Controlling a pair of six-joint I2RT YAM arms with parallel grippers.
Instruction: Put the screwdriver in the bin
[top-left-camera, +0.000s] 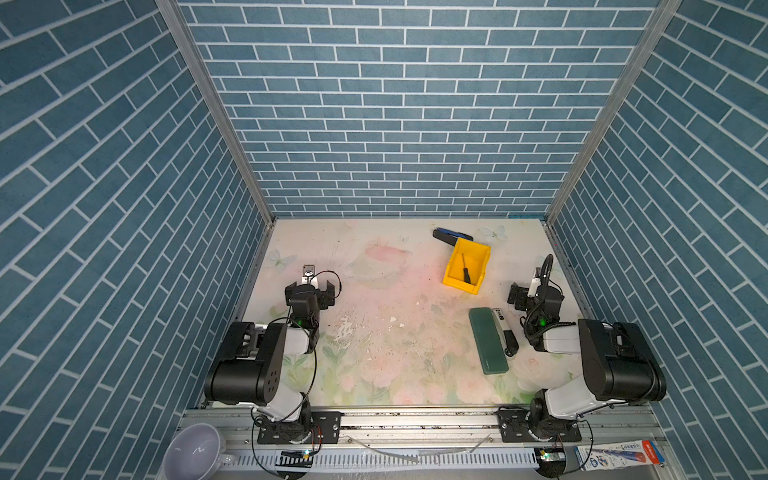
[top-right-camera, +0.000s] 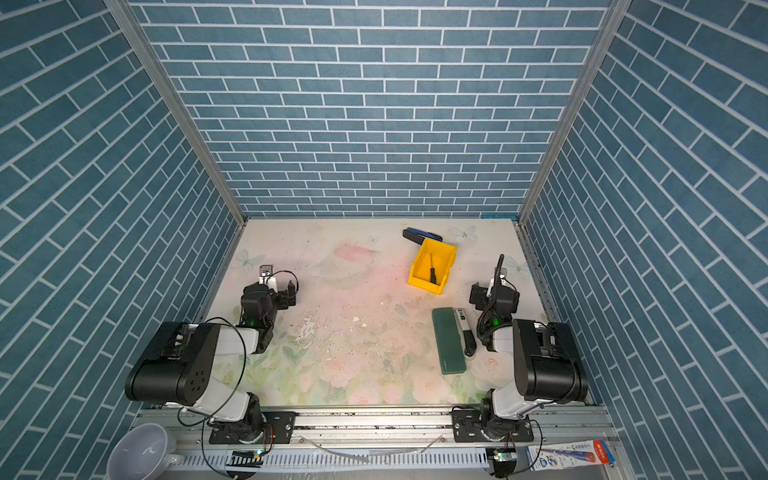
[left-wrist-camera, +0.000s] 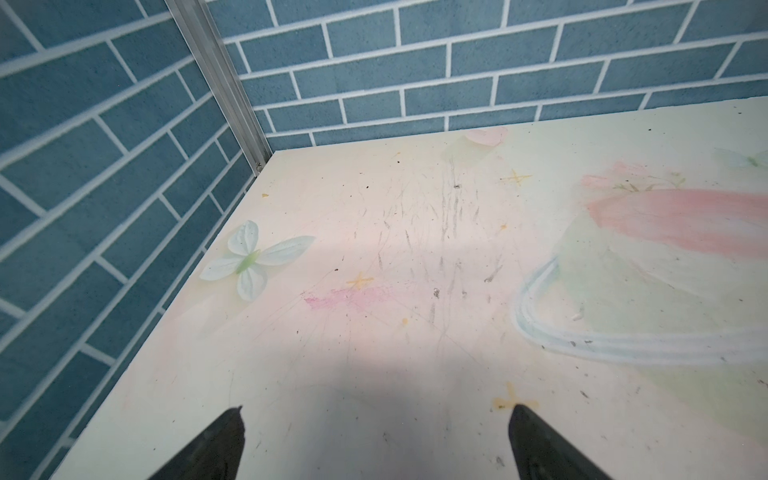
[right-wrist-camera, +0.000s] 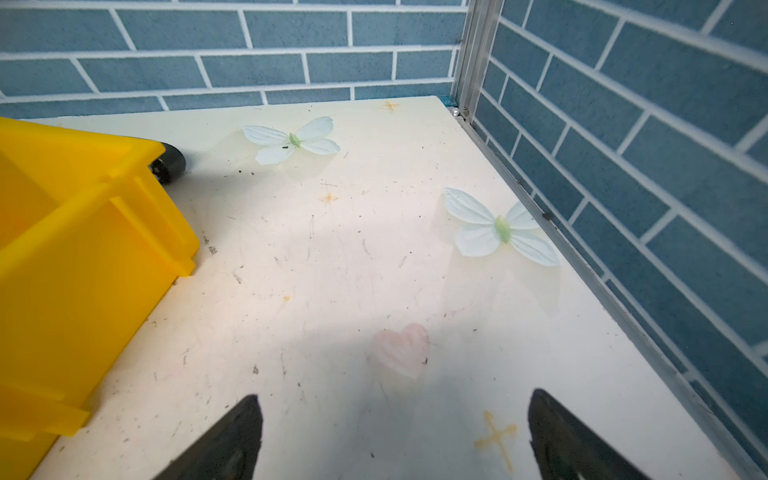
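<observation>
The screwdriver (top-left-camera: 465, 270) lies lengthwise in the yellow bin (top-left-camera: 459, 286), shaft tip toward the back wall (top-left-camera: 407, 124). The left fingers (left-wrist-camera: 224, 436) and right fingers (right-wrist-camera: 237, 428) stand wide, empty.

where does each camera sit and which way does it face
Top views: high above the front rail, looking down at the table and back wall; left arm and right arm show whole.
Left wrist: on the left arm, facing the far-left table corner; only tips of the open left gripper show.
Right wrist: on the right arm, facing the far-right corner past the yellow bin; only tips of the open right gripper show.
Shared: right wrist and both top views see the bin; only top views show the screwdriver inside.
</observation>
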